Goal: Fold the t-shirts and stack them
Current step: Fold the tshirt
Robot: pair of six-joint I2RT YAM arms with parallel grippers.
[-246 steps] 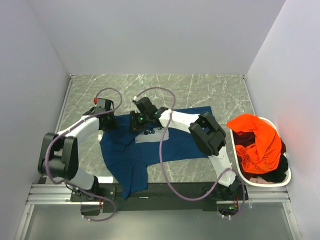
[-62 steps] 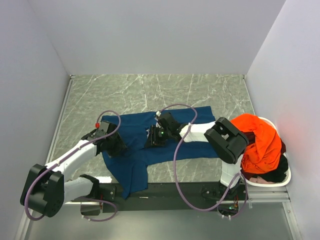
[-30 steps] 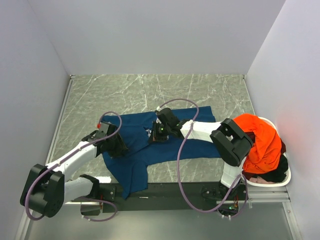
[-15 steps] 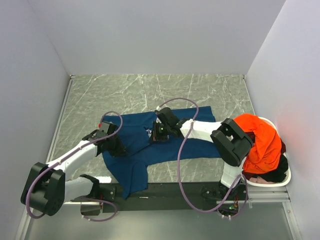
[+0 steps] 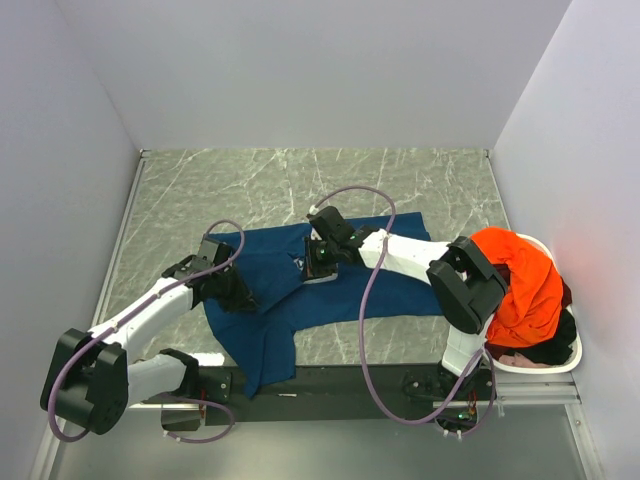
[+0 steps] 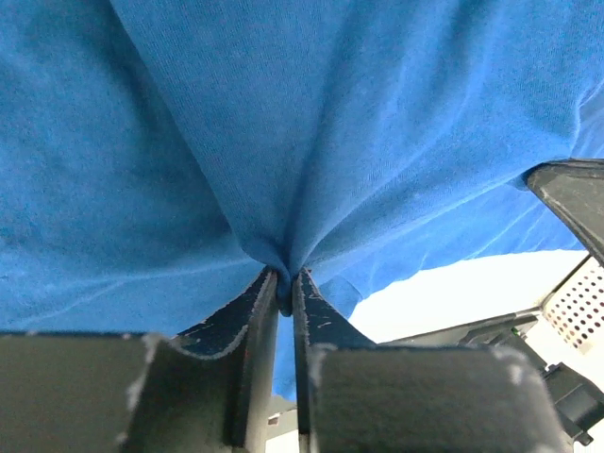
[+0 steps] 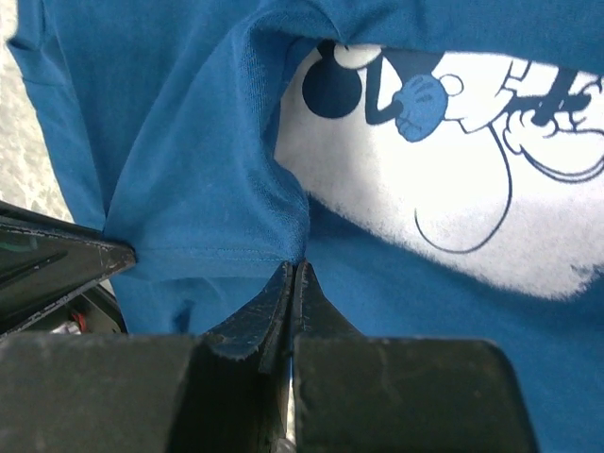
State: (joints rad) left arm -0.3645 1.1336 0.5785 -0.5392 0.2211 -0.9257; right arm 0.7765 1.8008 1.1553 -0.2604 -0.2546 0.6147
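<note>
A navy blue t-shirt lies spread over the middle of the marble table, one part trailing toward the near edge. My left gripper is at the shirt's left side, shut on a pinched fold of the blue cloth. At the shirt's centre my right gripper is shut on a stitched hem, next to the pale cartoon-mouse print. A bright orange t-shirt is heaped in the basket at the right, over dark shirts.
The white oval basket stands at the table's right edge, against the right wall. Grey walls close in the left, far and right sides. The arm bases and a black rail line the near edge.
The left gripper has shut on a fold of the navy shirt's left side and lifted it slightly. The right gripper, still shut on the hem, has shifted a little to the right.
</note>
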